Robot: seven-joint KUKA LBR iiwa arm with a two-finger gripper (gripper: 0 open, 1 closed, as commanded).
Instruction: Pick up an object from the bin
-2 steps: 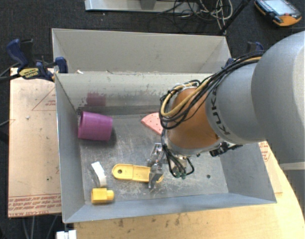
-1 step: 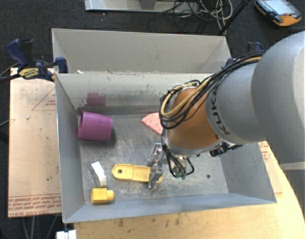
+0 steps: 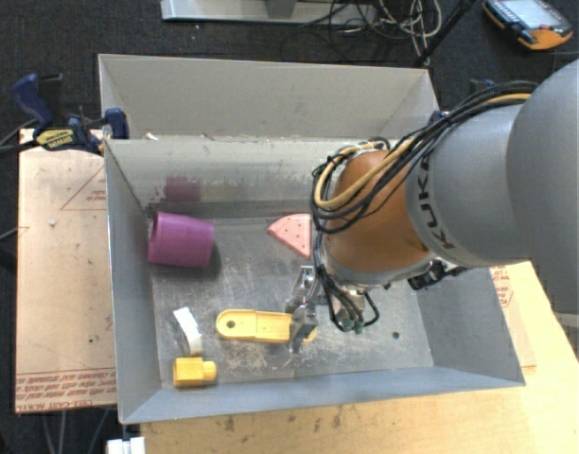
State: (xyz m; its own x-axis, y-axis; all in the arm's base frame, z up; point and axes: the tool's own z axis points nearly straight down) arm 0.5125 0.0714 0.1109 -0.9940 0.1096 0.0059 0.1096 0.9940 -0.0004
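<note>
Single arm, one overhead view. The grey metal bin [image 3: 129, 272] holds five loose things, all well apart from each other except two at the front left.

Arm: the grey arm [image 3: 517, 178] comes in from the right. The orange wrist cover [image 3: 370, 216], with black and yellow cables [image 3: 365, 173] looped over it, sits above the middle right of the bin floor.

Gripper: the gripper [image 3: 303, 322] is down at floor level in the front middle of the bin, at the right end of a flat yellow plastic bar with a rounded end and a small hole [image 3: 252, 326]. A small patch of yellow shows just to the right of the gripper tip, so the bar's end appears to reach into or under it. Whether the gripper is spread or pressed together cannot be told here; the wrist hides too much of it. Contact with the bar is likely but not confirmed.

Task thing: the yellow bar lies lengthwise left to right, parallel to the front wall, holed end pointing left. It looks flat on the floor.

Other contents:
- purple plastic cup [image 3: 181, 240], on its side, rear left near the back wall.
- pink wedge-shaped piece [image 3: 291, 233], rear middle, just left of the orange cover.
- small white strip [image 3: 187, 328], front left, left of the bar and apart from it.
- small yellow block [image 3: 194, 372], front left corner, just beside the white strip.
</note>
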